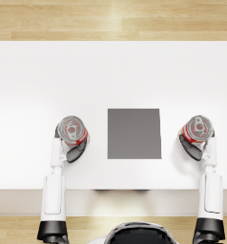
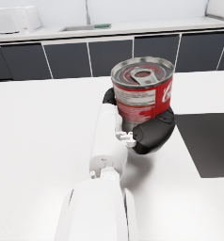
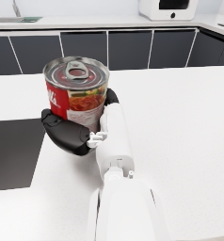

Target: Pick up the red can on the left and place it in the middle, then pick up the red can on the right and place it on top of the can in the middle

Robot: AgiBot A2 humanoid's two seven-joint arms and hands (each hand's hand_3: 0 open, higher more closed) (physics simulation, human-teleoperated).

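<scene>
- The white table (image 1: 113, 76) fills most of the head view, with a strip of wood floor (image 1: 113, 19) beyond its far edge.
- A dark grey mat (image 1: 134, 133) lies flat on the table, midway between the two arms; every place below is given from this mat.
- The left arm (image 1: 54, 190) reaches onto the table to the left of the mat (its white forearm fills the lower half of the left wrist view).
- The right arm (image 1: 211, 190) reaches in to the right of the mat, about as far from it as the left arm is.
- The left hand (image 1: 73, 151) is wrapped around the left can (image 1: 72, 130), dark fingers (image 2: 154, 134) curled against its side nearest the mat; the hand grips it.
- The right hand (image 1: 192, 147) is wrapped around the right can (image 1: 197, 128) the same way, fingers (image 3: 67, 134) on the side facing the mat; it grips that can.
- Left can: red label, silver pull-tab lid up, upright, left of the mat and clear of its edge; whether its base touches the table cannot be told.
- Right can: red with a food picture on its label (seen in the right wrist view), upright, right of the mat and clear of it; contact with the table cannot be told either.
</scene>
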